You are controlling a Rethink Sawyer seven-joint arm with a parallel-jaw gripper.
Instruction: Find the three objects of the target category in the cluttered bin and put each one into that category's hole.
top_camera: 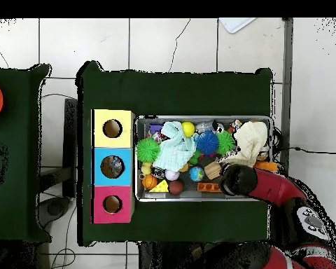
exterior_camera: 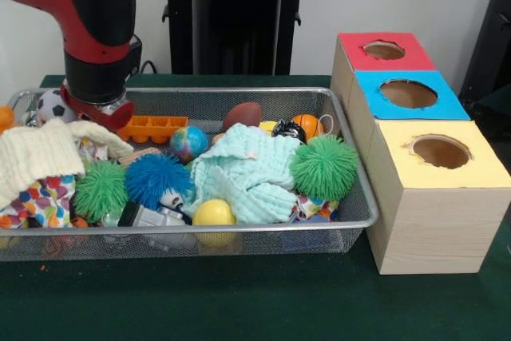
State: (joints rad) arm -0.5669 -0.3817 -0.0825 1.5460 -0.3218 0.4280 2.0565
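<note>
A dark green table [exterior_camera: 239,301] stands on a pale tiled floor [top_camera: 178,42]. On it the cluttered bin [exterior_camera: 351,221] lies lengthwise beside the row of boxes [exterior_camera: 435,197]. The pincer is open.

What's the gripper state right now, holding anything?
Gripper: open. It hangs low over the far corner of the silver wire-mesh bin, at the end of the red and black arm; no grasped object shows.
</note>
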